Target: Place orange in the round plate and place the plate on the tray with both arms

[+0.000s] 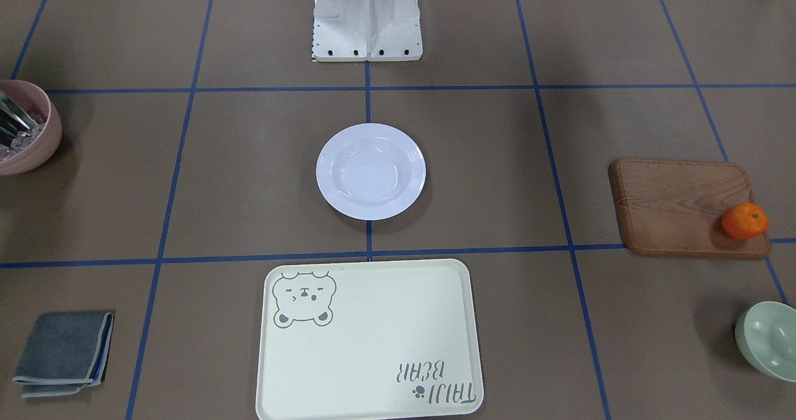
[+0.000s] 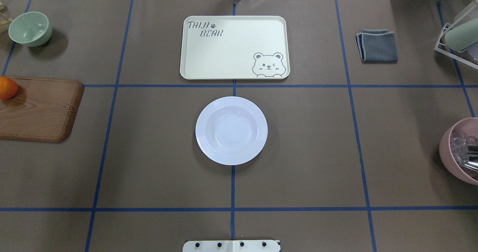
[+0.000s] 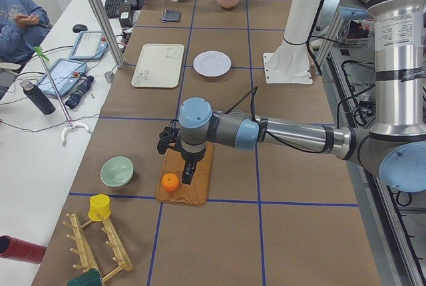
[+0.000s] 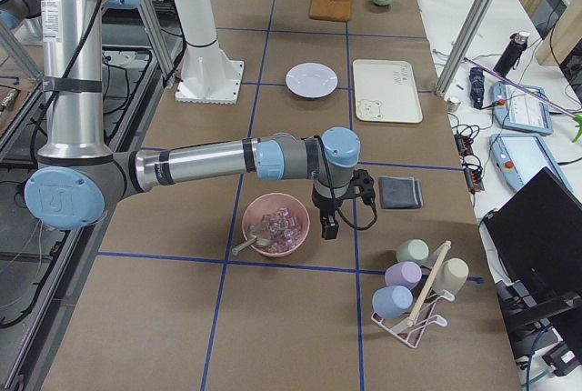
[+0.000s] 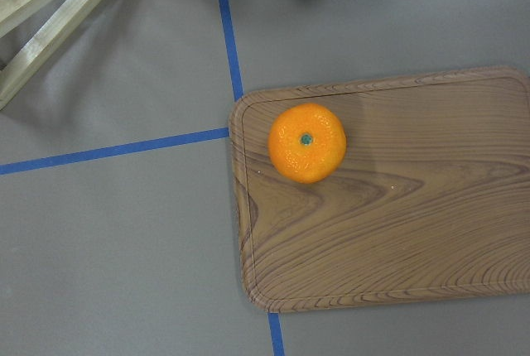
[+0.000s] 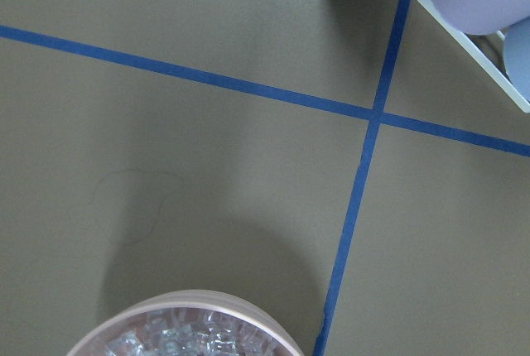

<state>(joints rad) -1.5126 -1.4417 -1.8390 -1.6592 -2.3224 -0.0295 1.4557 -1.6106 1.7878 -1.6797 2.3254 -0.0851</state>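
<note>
The orange (image 1: 744, 220) (image 5: 307, 142) sits at a corner of a brown wooden board (image 1: 678, 205), far to the robot's left. In the exterior left view, my left gripper (image 3: 187, 174) hangs above that board, close beside the orange (image 3: 170, 181); I cannot tell whether it is open or shut. The white round plate (image 1: 371, 171) (image 2: 231, 130) lies empty at the table's middle. Beyond it lies the cream tray (image 2: 231, 46) (image 1: 373, 345), also empty. My right gripper (image 4: 329, 225) hovers beside a pink bowl (image 4: 275, 225) at the far right; whether it is open or shut cannot be told.
A pale green bowl (image 1: 768, 340) stands near the board, and a wooden rack (image 3: 100, 246) beyond it. A folded grey cloth (image 1: 62, 351) and a cup rack (image 4: 414, 291) lie on the right side. The robot's white base (image 1: 367, 22) stands behind the plate.
</note>
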